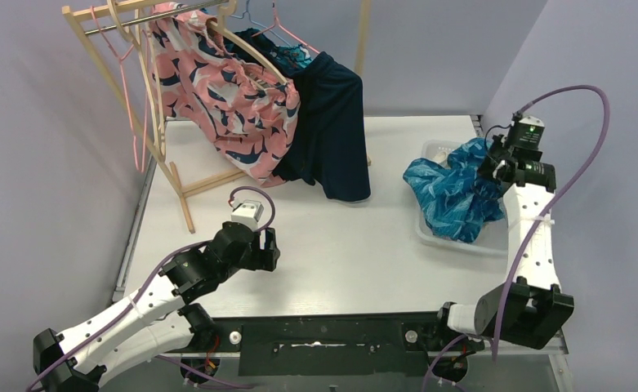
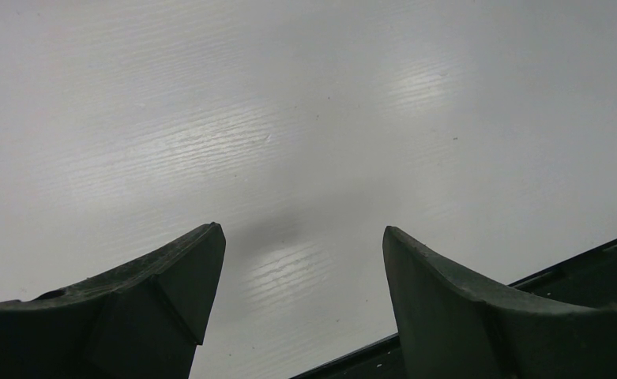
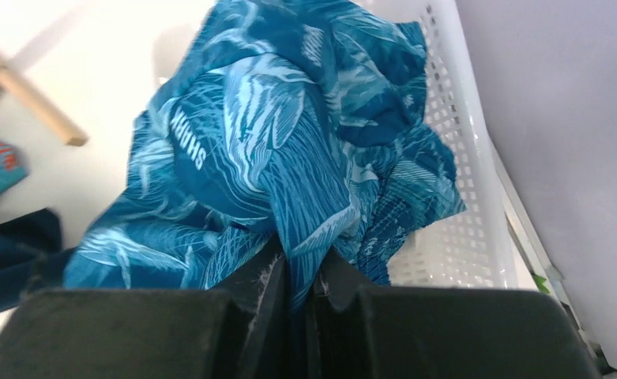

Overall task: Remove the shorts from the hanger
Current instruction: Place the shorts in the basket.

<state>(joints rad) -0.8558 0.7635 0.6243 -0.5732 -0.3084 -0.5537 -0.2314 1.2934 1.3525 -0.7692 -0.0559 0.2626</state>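
Blue wave-patterned fabric shorts [image 1: 450,196] [image 3: 289,142], crumpled in a white plastic basket [image 1: 426,234] [image 3: 463,118] at the counter's [image 1: 340,245] right edge, are pinched by the right end effector [image 1: 495,171] [image 3: 297,276]. The left end effector [image 1: 270,245] [image 2: 301,237] gapes wide.

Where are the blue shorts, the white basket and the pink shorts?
blue shorts [image 1: 450,200]: top view, crumpled middle.
basket [image 3: 467,134]: right wrist view, perforated wall.
pink shorts [image 1: 234,98]: top view, hanging front panel.

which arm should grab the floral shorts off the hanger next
Left arm: jaws open, empty, nearer the floral shorts. The right arm has jaws shut on the blue shorts at the basket.
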